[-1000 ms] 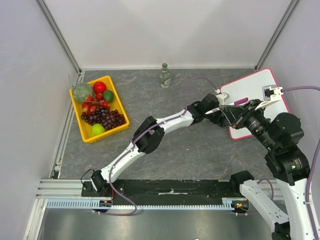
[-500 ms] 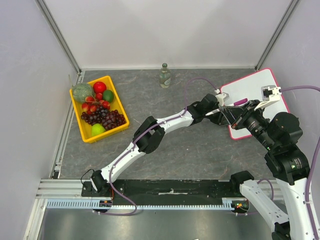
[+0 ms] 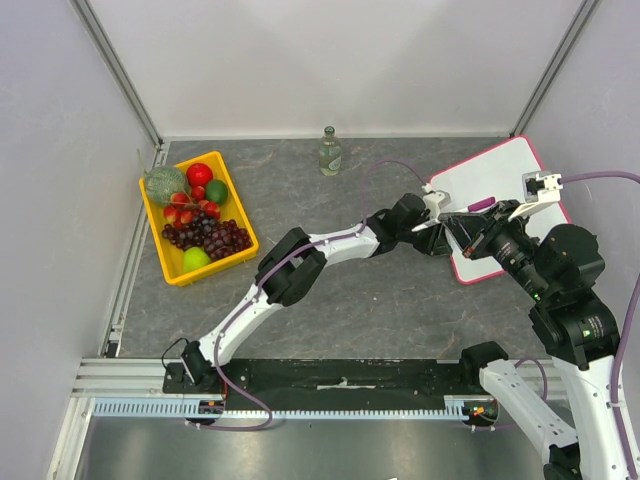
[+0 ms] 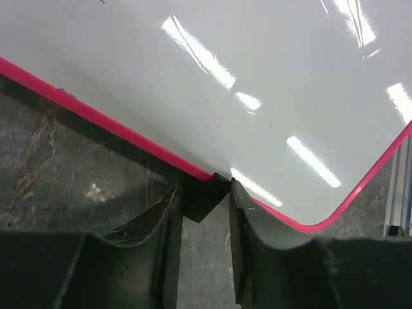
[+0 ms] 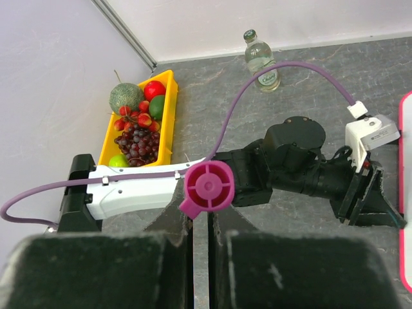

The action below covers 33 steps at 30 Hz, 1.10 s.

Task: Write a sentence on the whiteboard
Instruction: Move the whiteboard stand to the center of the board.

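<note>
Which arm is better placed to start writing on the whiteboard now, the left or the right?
Right. The right hand grips the pink marker, high above the whiteboard. The left hand clamps the board's rim, so it probably serves to steady the board.

Left arm (image 3: 300,272) stretched far forward and rightward, held low, wrist nearly level. Left gripper (image 4: 201,193): fingers pinched on the whiteboard's rim (image 4: 206,196). Right arm (image 3: 575,300) raised, elbow bent, wrist turned leftward. Right gripper (image 5: 199,222): fingers nearly together, clamping a pink-magenta plastic marker (image 5: 207,187).
</note>
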### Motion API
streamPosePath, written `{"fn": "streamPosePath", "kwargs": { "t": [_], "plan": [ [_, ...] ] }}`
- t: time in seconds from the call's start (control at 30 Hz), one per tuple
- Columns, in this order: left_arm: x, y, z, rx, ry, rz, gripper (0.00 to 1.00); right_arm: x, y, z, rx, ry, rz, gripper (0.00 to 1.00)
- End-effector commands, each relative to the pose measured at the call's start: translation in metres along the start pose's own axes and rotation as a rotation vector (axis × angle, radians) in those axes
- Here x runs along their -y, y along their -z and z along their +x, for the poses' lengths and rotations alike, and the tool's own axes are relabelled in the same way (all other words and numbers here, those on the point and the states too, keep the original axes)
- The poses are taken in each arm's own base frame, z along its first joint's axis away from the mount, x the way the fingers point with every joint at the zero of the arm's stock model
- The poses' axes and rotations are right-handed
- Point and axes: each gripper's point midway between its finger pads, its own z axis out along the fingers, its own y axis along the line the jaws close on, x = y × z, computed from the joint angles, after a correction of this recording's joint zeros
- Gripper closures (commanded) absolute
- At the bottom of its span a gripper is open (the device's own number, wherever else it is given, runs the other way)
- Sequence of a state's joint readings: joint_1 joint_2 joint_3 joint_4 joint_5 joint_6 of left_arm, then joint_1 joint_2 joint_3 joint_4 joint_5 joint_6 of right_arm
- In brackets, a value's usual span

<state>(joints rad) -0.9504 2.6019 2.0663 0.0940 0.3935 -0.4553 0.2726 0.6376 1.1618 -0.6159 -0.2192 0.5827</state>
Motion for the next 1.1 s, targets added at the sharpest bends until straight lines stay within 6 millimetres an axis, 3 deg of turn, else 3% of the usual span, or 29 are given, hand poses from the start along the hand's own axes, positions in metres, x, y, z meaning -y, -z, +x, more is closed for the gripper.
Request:
{"fn": "streamPosePath", "kwargs": {
  "t": [0.0, 0.1, 0.23, 0.47, 0.7, 0.93, 1.07],
  "plan": [
    [-0.001, 0.022, 0.0, -0.024, -0.036, -0.056, 0.71, -0.007, 0.008, -0.013, 0.037, 0.017, -0.009, 1.0],
    [-0.001, 0.033, 0.002, -0.021, -0.037, -0.073, 0.73, -0.007, 0.008, -0.014, 0.04, 0.019, -0.01, 1.0],
    [-0.008, 0.051, 0.018, -0.025, -0.029, -0.114, 0.75, -0.009, 0.01, -0.015, 0.04, 0.02, -0.016, 1.0],
    [-0.012, 0.093, 0.035, -0.019, -0.028, -0.182, 0.77, -0.01, 0.01, -0.015, 0.037, 0.021, -0.025, 1.0],
    [-0.009, 0.144, 0.062, -0.005, 0.029, -0.234, 0.78, -0.012, 0.009, -0.014, 0.036, 0.023, -0.034, 1.0],
    [-0.017, 0.205, 0.106, -0.005, 0.101, -0.339, 0.79, -0.014, 0.005, -0.01, 0.019, 0.019, -0.057, 1.0],
    [-0.014, 0.238, 0.119, 0.029, 0.155, -0.385, 0.79, -0.016, 0.001, -0.006, 0.005, 0.015, -0.077, 1.0]
  ]
}}
